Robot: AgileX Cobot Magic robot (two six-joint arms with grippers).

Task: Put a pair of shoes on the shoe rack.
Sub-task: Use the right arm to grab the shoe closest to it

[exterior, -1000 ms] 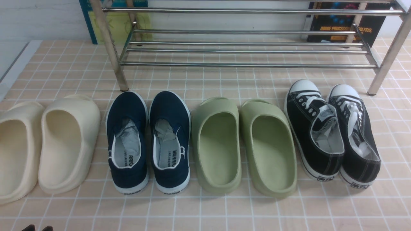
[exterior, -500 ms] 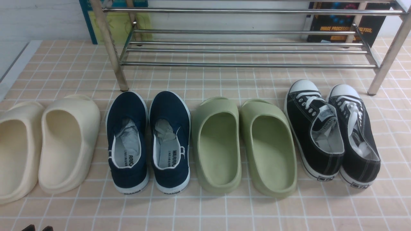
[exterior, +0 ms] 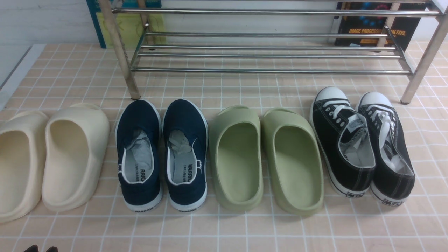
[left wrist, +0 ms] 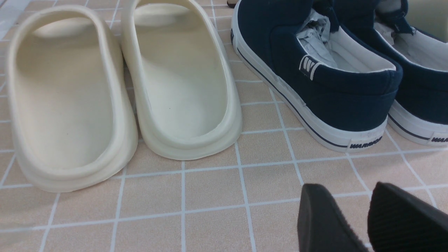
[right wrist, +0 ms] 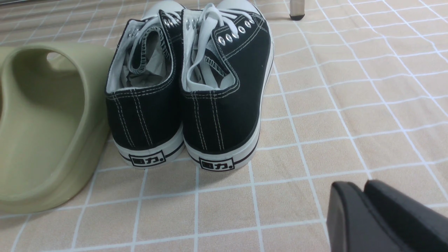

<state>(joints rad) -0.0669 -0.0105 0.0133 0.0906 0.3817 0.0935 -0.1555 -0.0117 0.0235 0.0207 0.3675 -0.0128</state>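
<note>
While right end effector (right wrist: 357, 189) hangs empty, nearly shut, sneakers (right wrist: 210, 115) stand nearby, untouched.

The left gripper (left wrist: 351, 192) is held low over the tiled floor (left wrist: 210, 203), fingers slightly parted; the right gripper (right wrist: 358, 189) is nearly shut.

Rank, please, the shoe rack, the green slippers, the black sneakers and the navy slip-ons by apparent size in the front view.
1. shoe rack
2. green slippers and black sneakers, too alike to split
3. navy slip-ons
</note>
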